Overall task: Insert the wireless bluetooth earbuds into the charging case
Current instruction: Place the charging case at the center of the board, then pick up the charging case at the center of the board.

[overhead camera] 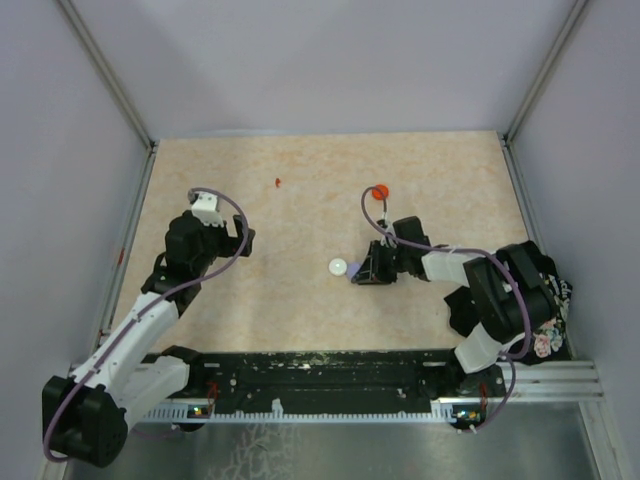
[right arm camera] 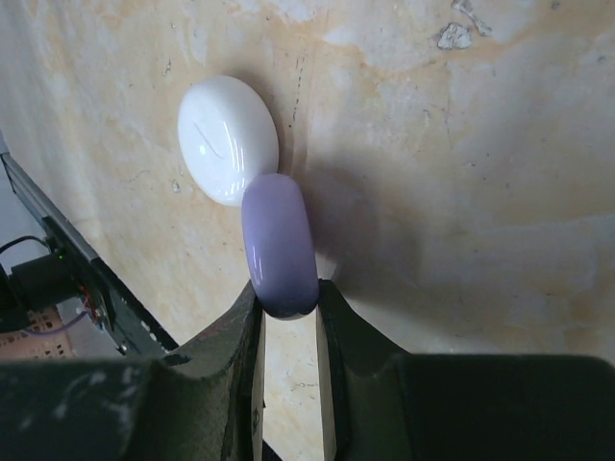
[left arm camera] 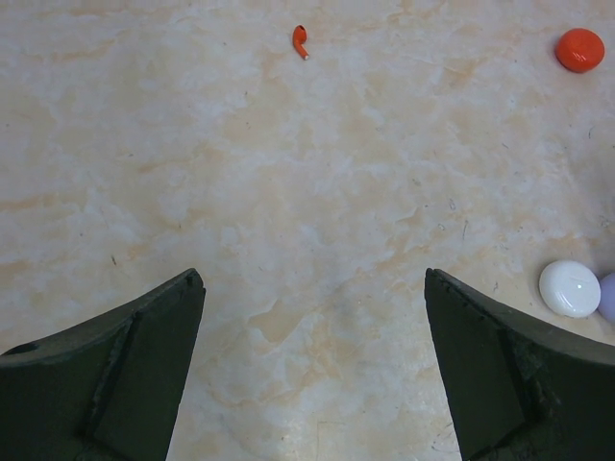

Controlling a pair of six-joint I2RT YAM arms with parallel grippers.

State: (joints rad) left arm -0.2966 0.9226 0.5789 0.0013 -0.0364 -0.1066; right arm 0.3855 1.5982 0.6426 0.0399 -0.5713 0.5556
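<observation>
Nearest the arm bases, the right gripper (right arm camera: 288, 293) is clamped on a glossy round lavender plastic disc (right arm camera: 279, 240), held on edge low over the beige marbled tabletop (overhead camera: 300, 310). The disc's far rim touches a glossy round white plastic disc (right arm camera: 228, 139) lying flat just left of the fingers. Farther out on the left side, the left gripper (left arm camera: 312, 279) hangs with its dark fingers spread wide apart, holding nothing. Beyond the right gripper lies a round red plastic disc (overhead camera: 380, 191). Farthest, the tiny red plastic earbud (left arm camera: 300, 41) rests alone on the tabletop, well apart from every disc.
</observation>
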